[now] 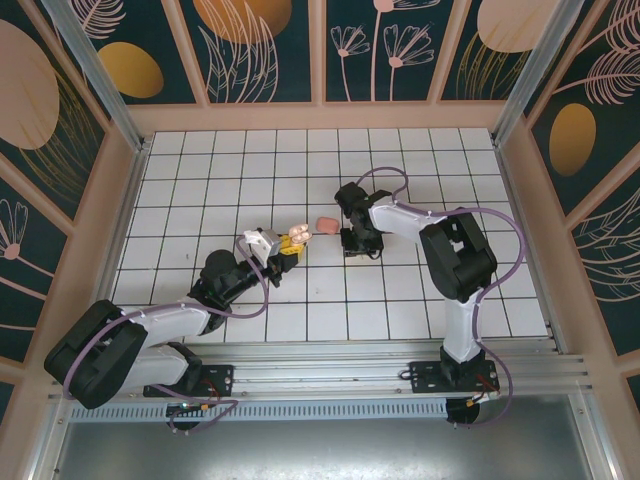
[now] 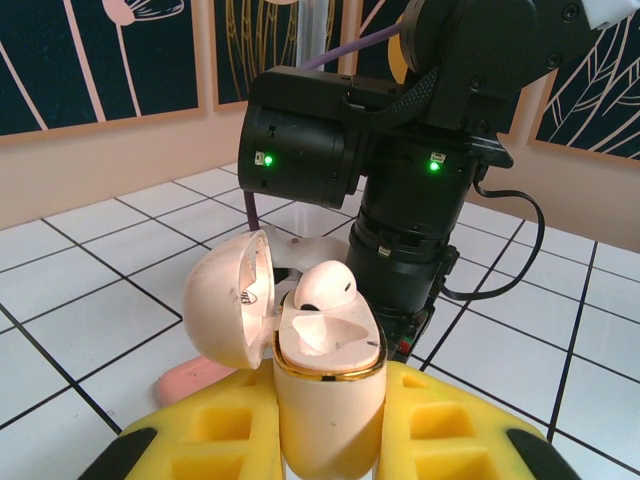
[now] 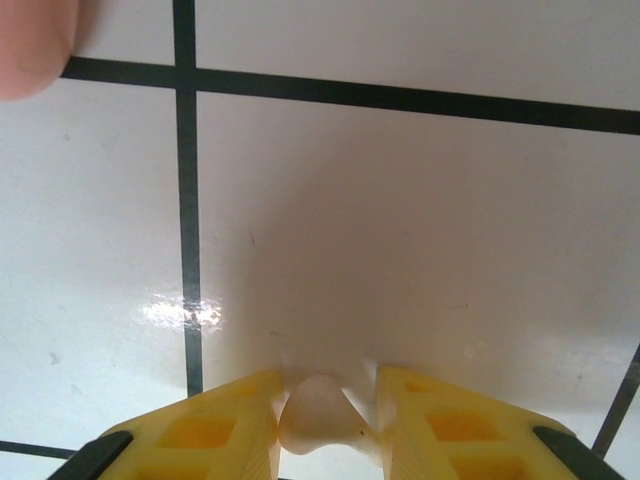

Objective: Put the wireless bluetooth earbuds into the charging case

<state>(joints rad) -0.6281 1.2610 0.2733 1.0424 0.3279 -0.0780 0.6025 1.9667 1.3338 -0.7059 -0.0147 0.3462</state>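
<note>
Charging case (image 2: pixel 330 425) pinched in my left gripper (image 2: pixel 328 385), lid (image 2: pixel 225 300) open, one earbud (image 2: pixel 325 287) seated
My right gripper (image 3: pixel 328 385) is closing on the other earbud (image 3: pixel 318 418) down at the tiles (image 3: pixel 400 200), just right of the case's mouth

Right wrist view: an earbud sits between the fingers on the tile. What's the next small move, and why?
Probably close the right gripper firmly on the earbud before lifting: it sits between the yellow fingers, but a firm pinch isn't evident. The left gripper holds the charging case open, its near well apparently empty.
</note>
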